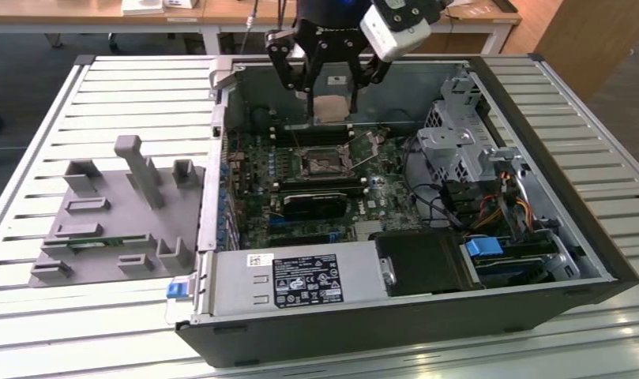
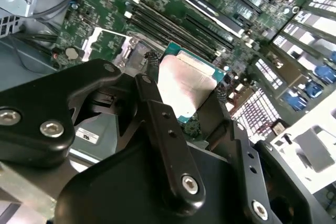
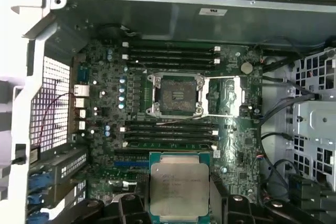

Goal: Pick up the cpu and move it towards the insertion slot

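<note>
My gripper (image 1: 333, 88) hangs over the back part of the open computer case (image 1: 404, 332) and is shut on the cpu (image 1: 333, 104), a flat square chip with a silvery top. In both wrist views the cpu (image 2: 185, 88) (image 3: 179, 184) sits between the two black fingers (image 2: 152, 61). The insertion slot (image 1: 325, 163) (image 3: 176, 94) lies on the green motherboard, a square socket with a dark centre and silver frame, uncovered. In the exterior view the chip is held in the air above and a little behind the socket, apart from it.
The socket's metal lid (image 3: 223, 96) is folded open beside it. Long black memory slots (image 3: 170, 56) run on both sides of the socket. A drive cage (image 1: 467, 142) with cables stands at the exterior view's right, a power supply (image 1: 287, 280) in front, and grey fixture blocks (image 1: 119, 213) on the table at the left.
</note>
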Available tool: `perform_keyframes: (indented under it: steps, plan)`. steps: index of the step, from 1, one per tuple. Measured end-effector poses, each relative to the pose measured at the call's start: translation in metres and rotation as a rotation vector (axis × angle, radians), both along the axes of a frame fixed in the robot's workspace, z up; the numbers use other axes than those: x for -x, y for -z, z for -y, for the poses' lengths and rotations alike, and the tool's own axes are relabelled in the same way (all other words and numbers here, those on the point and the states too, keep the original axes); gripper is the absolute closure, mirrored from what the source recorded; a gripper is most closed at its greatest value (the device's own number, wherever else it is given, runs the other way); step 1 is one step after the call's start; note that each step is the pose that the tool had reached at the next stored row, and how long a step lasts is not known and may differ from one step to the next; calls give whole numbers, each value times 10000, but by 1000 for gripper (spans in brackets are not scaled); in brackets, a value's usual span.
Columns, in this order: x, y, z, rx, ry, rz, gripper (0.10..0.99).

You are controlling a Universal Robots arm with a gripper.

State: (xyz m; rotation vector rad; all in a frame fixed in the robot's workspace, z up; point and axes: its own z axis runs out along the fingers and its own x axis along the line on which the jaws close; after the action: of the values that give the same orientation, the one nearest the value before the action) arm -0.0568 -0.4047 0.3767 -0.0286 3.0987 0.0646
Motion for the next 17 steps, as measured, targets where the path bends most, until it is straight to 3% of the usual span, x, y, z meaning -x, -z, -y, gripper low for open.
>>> perform_keyframes:
  steps: [7,12,17]
  plan:
    - [-136,36,-89,5,-1,-114,549]
    - [-171,43,-208,6,-1,-131,549]
    - [-204,52,-364,7,-1,-144,549]
